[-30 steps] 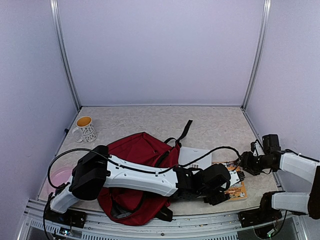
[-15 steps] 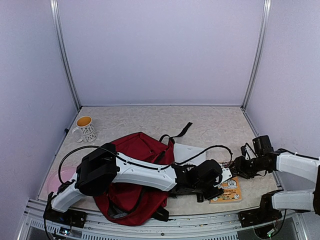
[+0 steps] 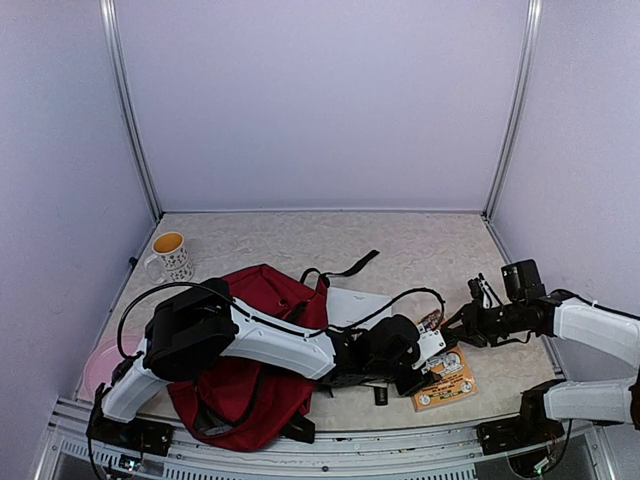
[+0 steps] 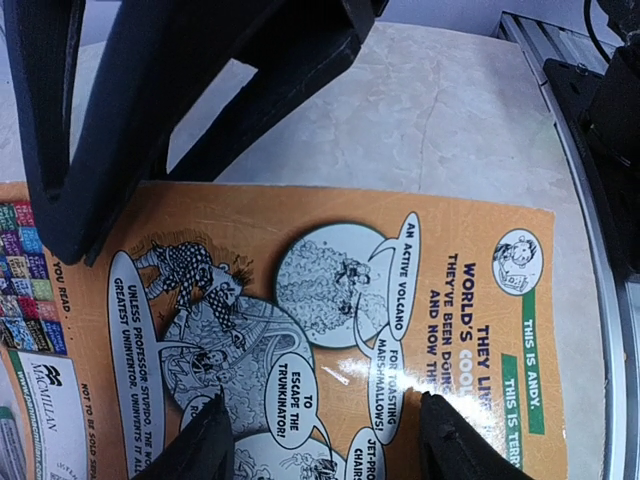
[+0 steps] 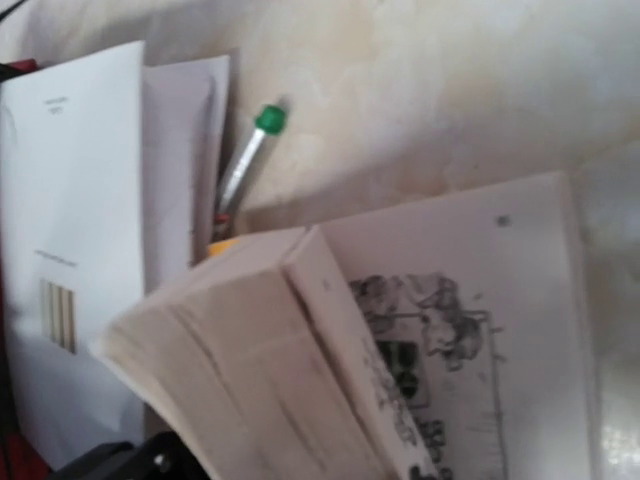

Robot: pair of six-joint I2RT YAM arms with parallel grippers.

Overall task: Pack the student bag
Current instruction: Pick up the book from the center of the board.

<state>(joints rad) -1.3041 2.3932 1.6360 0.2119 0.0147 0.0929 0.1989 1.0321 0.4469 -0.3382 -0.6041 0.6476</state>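
Note:
The dark red student bag (image 3: 250, 345) lies at the front left, partly under my left arm, its black strap (image 3: 345, 270) trailing back. An orange comic-covered book (image 3: 447, 378) lies right of it. My left gripper (image 3: 408, 375) hovers over the book's left edge, open; in the left wrist view (image 4: 325, 450) its fingertips (image 4: 200, 450) stand apart above the cover (image 4: 400, 280). My right gripper (image 3: 455, 328) is at the book's far edge, which is lifted. The right wrist view shows the fanned pages (image 5: 400, 330) very close, hiding the fingers.
White paper sheets (image 3: 355, 305) lie beside the bag, also in the right wrist view (image 5: 70, 250), with a green-capped pen (image 5: 245, 165) next to them. A mug (image 3: 172, 256) stands back left, a pink plate (image 3: 100, 365) at the left edge. A small black item (image 3: 380, 395) lies near the front.
Both grippers and the book have shifted left. The bag has slid left. The book's far edge has come up off the table.

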